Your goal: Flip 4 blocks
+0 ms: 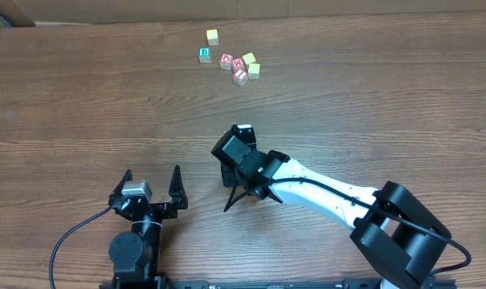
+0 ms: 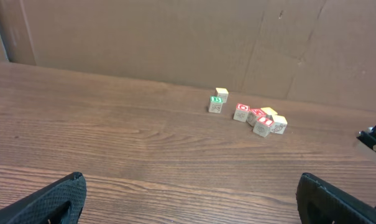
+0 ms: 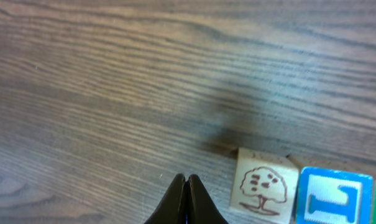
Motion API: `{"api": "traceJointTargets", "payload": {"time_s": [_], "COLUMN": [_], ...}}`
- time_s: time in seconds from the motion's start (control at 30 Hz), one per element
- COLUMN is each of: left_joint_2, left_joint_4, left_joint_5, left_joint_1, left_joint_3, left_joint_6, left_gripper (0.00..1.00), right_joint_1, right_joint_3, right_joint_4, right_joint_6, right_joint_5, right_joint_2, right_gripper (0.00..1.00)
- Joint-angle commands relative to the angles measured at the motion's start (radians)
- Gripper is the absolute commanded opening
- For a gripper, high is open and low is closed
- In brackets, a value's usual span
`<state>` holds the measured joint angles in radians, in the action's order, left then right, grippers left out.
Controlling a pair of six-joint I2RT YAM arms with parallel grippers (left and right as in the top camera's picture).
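In the right wrist view, a pale wooden block with a brown tree drawing lies on the table. A block with a blue-framed letter touches its right side, and a sliver of green shows at the frame edge beyond it. My right gripper is shut and empty, its tips just left of the tree block and apart from it. From overhead the right gripper points down-left at mid-table, and the arm hides those blocks. My left gripper stands open and empty near the front edge; its fingers frame bare wood.
A cluster of several small cubes lies at the far middle of the table, with green, red and yellow faces, also seen as the cluster in the left wrist view. A cardboard wall stands behind it. The white right arm crosses the front right.
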<state>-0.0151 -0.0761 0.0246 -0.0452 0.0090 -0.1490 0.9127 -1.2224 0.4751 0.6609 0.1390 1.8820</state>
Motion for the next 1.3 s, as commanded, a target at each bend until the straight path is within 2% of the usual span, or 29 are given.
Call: {"api": "traceJointTargets", "payload": {"time_s": [0.0,0.23,0.63,1.17,1.27], "left_joint_2": [0.01,0.01,0.01,0.01,0.01], "left_joint_4": [-0.002,-0.002,-0.002,-0.002,-0.002], "left_joint_5": [-0.006,-0.006,-0.006,-0.006,-0.006], "left_joint_1": [0.005,0.005,0.005,0.005,0.005], "left_joint_3": [-0.004,-0.004,-0.004,-0.004,-0.004], "left_joint_6": [0.022,0.022,0.022,0.022,0.022], "left_gripper": [1.0,1.0,1.0,1.0,1.0], "right_joint_1": [0.008,0.008,0.008,0.007,0.007], "right_joint_3": [-0.019,-0.018,-0.018,-0.044,-0.082], "right_joint_4": [-0.016,-0.02,0.0,-0.008,0.007], "right_joint_6": [-0.006,-0.037,-0.04,-0.045,-0.098], "right_joint_5": [0.044,0.048,0.125,0.109,0.07], "right_joint_2": [0.001,0.052,0.052,0.033,-0.018], "right_gripper": [0.04,0.04,0.04,0.05,0.14]}}
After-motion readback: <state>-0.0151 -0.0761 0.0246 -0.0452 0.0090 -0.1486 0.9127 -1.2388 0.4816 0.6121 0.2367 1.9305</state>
